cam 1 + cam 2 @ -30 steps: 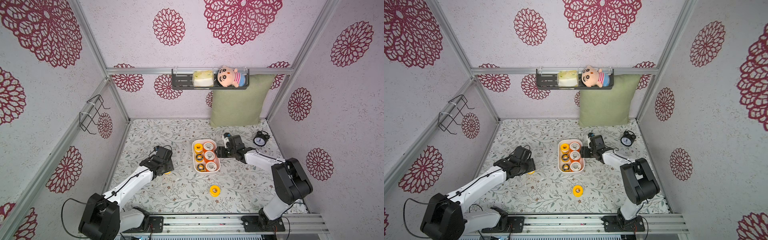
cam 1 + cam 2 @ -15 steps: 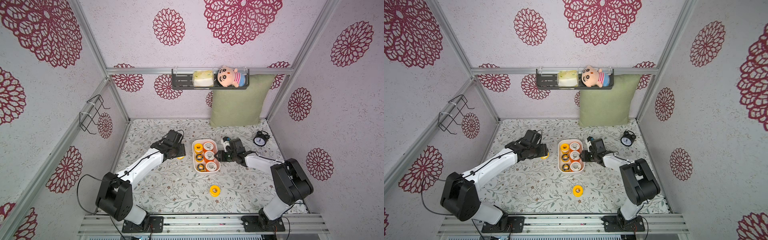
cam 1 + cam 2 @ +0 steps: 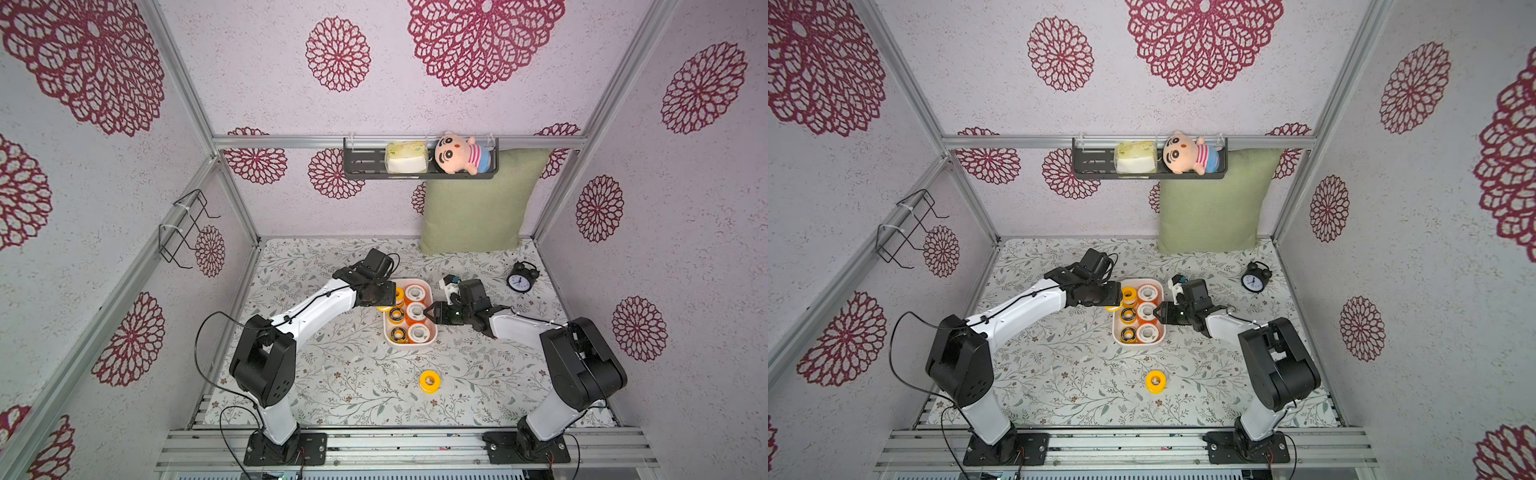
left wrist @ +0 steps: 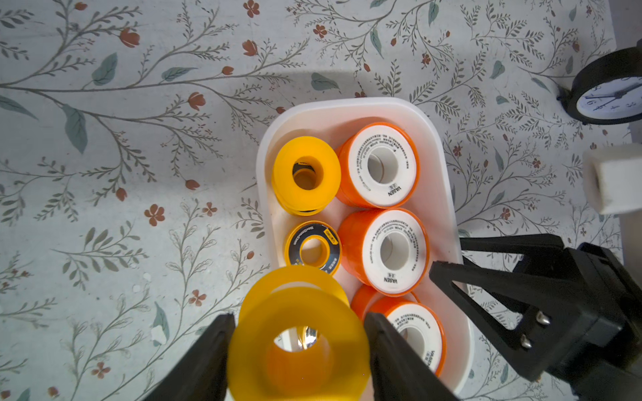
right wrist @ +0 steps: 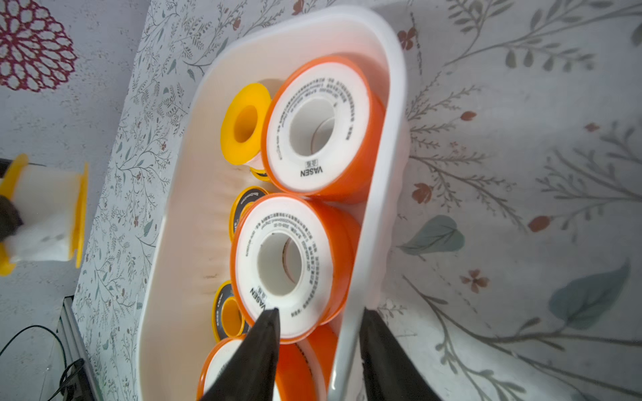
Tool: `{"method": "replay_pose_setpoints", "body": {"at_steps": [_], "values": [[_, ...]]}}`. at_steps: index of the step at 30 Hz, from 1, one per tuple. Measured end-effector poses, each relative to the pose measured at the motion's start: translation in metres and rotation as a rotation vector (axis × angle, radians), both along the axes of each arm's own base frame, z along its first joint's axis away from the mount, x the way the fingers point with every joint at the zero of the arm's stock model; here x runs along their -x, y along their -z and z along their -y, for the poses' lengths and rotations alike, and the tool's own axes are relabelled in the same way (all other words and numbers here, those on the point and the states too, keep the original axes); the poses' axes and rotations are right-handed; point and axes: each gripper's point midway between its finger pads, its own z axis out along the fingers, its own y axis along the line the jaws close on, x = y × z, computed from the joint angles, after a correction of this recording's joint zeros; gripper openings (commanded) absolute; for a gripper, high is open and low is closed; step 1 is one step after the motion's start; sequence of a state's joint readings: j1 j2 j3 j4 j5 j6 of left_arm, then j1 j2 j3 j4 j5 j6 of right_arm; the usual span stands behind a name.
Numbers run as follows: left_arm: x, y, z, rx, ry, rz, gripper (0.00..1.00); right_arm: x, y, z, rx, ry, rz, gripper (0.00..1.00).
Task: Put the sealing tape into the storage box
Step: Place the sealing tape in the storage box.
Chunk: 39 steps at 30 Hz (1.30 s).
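Grips a yellow spool (image 4: 298, 350) in the left gripper (image 4: 298, 323), fingers clamped on it, at the box (image 4: 347, 103) rim, seemingly to drop among those stowed. Straddles the box wall with right gripper (image 5: 319, 312) fingers apart, probably steadying. Leaves one loose spool (image 3: 429, 381) on the table (image 3: 332, 374).

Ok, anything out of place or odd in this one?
A yellow tape spool lies alone on the tabletop, well apart from the storage box. The right hand straddles the box's wall, one finger inside, which looks unusual.

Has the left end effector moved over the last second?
Yes. The left end effector, gripping a yellow spool, travelled toward the box, from well away to right at its rim.
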<state>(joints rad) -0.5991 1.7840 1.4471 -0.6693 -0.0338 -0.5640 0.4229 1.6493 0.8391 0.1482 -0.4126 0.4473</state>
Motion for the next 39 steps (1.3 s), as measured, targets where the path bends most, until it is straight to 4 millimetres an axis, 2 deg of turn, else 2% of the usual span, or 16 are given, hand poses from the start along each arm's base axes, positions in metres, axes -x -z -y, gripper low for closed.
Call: {"method": "replay_pose_setpoints", "body": {"at_steps": [6, 12, 20, 26, 34, 39], "values": [[-0.003, 0.004, 0.013, -0.009, 0.036, -0.009, 0.62, 0.000, -0.003, -0.003, -0.015, -0.004, 0.003, 0.41], [-0.002, 0.017, 0.021, -0.027, 0.066, -0.041, 0.62, -0.001, -0.004, -0.002, -0.016, 0.006, 0.003, 0.39], [-0.001, 0.035, 0.023, -0.066, 0.092, -0.077, 0.62, -0.001, -0.004, -0.002, -0.014, 0.008, 0.004, 0.38], [-0.006, 0.034, 0.029, -0.071, 0.108, -0.069, 0.62, -0.001, -0.004, -0.002, -0.014, 0.008, 0.003, 0.38], [-0.005, 0.057, 0.034, -0.115, 0.132, -0.104, 0.62, -0.001, -0.004, -0.002, -0.014, 0.008, 0.003, 0.38], [-0.008, 0.054, 0.034, -0.132, 0.132, -0.090, 0.62, -0.001, -0.003, -0.002, -0.013, 0.008, 0.003, 0.38]]}}
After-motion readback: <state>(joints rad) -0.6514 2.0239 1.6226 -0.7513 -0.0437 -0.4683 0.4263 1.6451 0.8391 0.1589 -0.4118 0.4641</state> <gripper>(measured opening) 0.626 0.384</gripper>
